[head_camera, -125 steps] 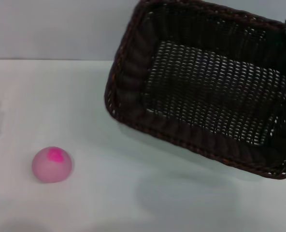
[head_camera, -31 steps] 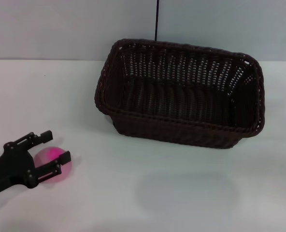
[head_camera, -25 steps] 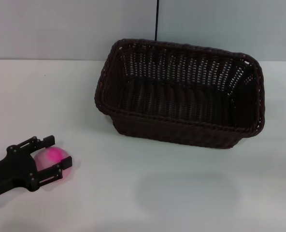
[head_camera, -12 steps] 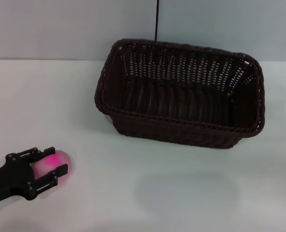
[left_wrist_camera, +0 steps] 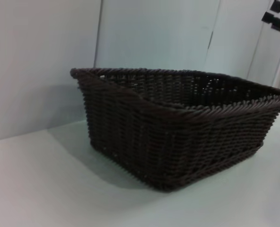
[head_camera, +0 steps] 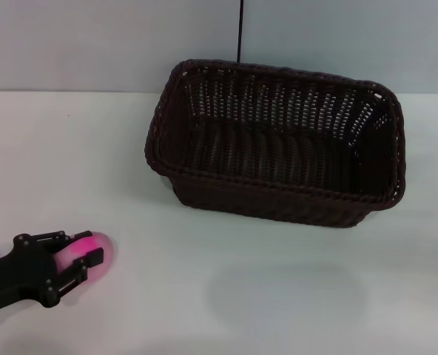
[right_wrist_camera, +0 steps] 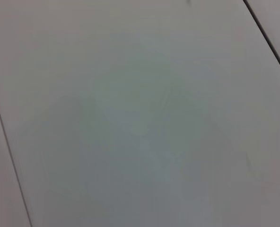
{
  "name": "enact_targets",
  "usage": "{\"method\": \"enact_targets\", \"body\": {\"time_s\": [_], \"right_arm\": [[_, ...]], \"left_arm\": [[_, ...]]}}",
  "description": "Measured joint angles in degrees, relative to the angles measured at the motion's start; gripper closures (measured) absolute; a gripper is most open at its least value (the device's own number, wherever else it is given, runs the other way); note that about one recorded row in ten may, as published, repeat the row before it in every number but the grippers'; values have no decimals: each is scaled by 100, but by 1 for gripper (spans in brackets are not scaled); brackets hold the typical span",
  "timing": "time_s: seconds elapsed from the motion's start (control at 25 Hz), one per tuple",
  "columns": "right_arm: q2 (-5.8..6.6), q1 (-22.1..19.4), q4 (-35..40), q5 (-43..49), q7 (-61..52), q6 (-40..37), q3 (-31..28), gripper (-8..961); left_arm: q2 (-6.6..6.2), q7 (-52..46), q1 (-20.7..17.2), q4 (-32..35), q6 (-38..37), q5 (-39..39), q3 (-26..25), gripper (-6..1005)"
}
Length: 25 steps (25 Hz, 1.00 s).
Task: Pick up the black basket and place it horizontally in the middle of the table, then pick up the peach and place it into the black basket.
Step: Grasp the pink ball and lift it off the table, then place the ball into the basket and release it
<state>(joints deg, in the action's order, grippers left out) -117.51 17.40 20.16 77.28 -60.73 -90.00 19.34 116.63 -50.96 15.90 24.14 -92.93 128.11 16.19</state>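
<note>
The black basket [head_camera: 278,198] stands upright on the white table [head_camera: 293,296], long side across, at the middle and back. It also fills the left wrist view [left_wrist_camera: 178,142]. The peach [head_camera: 99,251], pale pink with a magenta patch, lies at the front left. My left gripper [head_camera: 78,257] reaches in from the left edge, low at the table, with its fingers closed on either side of the peach. My right gripper shows small at the top right of the left wrist view, and its wrist view holds only a plain grey surface.
A grey wall runs behind the table, with a thin dark seam between its panels above the basket. Bare tabletop lies between the peach and the basket. Small black parts [left_wrist_camera: 278,14] of my right gripper show far off in the left wrist view.
Five seconds ago the basket hung tilted at the upper right; now it rests on the table. In the last second my left gripper's fingers closed in on the peach.
</note>
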Motion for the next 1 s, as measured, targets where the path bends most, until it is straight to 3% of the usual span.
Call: {"method": "enact_targets", "body": {"time_s": [0.2, 0.4, 0.44, 0.6, 0.84, 1.0], "right_arm": [[0, 0, -13, 7, 2, 0, -3, 293], [0, -12, -21, 7, 5, 0, -18, 294], [0, -16, -22, 7, 11, 0, -18, 294], [0, -24, -79, 7, 76, -23, -30, 294], [-2, -30, -199, -5, 45, -346, -5, 294], [-14, -38, -307, 1, 42, -393, -5, 294]], "left_arm": [[-47, -25, 44, 30, -398, -46, -129, 685], [-141, -47, 147, -16, -984, -139, -638, 723], [-168, -142, 245, -41, -1331, -243, -929, 732], [-151, -356, 405, -50, -1606, -505, -1034, 765], [93, -537, 1075, -652, -1680, -1297, -1026, 815], [151, -351, 1548, -1230, -1268, -1317, -1008, 845]]}}
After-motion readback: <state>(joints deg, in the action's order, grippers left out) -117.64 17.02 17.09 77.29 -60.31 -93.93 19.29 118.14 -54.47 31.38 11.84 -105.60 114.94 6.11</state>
